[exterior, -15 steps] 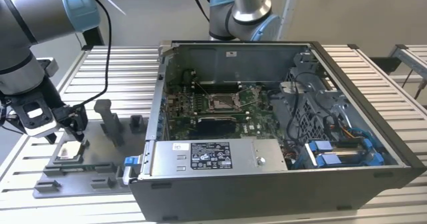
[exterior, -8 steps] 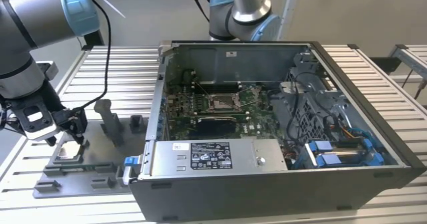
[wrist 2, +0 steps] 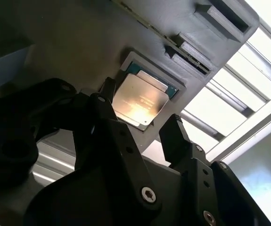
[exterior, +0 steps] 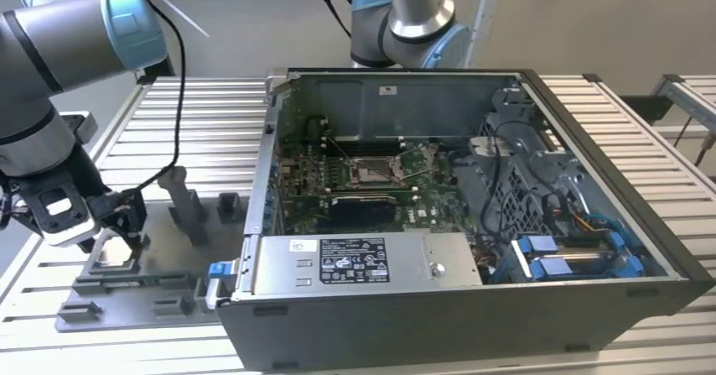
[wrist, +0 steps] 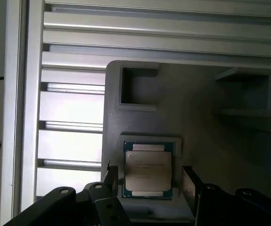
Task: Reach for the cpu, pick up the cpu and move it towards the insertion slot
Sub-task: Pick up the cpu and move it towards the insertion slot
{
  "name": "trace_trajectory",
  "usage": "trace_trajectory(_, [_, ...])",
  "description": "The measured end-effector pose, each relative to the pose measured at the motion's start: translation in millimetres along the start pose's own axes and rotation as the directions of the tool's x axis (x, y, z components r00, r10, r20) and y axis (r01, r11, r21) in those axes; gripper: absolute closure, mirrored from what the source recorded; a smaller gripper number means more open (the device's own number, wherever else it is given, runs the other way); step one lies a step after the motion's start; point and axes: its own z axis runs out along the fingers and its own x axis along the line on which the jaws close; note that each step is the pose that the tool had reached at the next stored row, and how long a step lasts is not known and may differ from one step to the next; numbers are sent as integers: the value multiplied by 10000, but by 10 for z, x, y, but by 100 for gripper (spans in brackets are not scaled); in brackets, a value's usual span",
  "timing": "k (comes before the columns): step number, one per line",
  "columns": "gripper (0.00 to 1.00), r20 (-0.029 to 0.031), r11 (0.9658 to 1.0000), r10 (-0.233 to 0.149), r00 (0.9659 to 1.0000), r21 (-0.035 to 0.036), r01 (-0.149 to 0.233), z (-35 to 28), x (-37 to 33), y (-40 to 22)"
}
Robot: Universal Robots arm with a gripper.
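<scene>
The cpu (wrist: 148, 172) lies flat, metal face up, in a shallow square pocket of the grey tray (exterior: 146, 284), its edges parallel to the pocket walls; being square, it has no long axis. The end effector (exterior: 121, 224) hangs just above it with its fingers (wrist 2: 175, 127) spread open, one on each side of the chip and apart from it. An upright post (exterior: 184, 207) stands on the tray nearby. The tray sits on the slatted table (exterior: 190, 115) beside the open computer case (exterior: 448, 325), where the insertion slot (exterior: 373, 171) lies well apart. The chip shows a silver-grey lid with a green border.
</scene>
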Motion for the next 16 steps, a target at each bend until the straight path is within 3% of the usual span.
trace_trajectory(16, [0, -2, 10000, -25, 10000, 1, 25, 119, 13, -5])
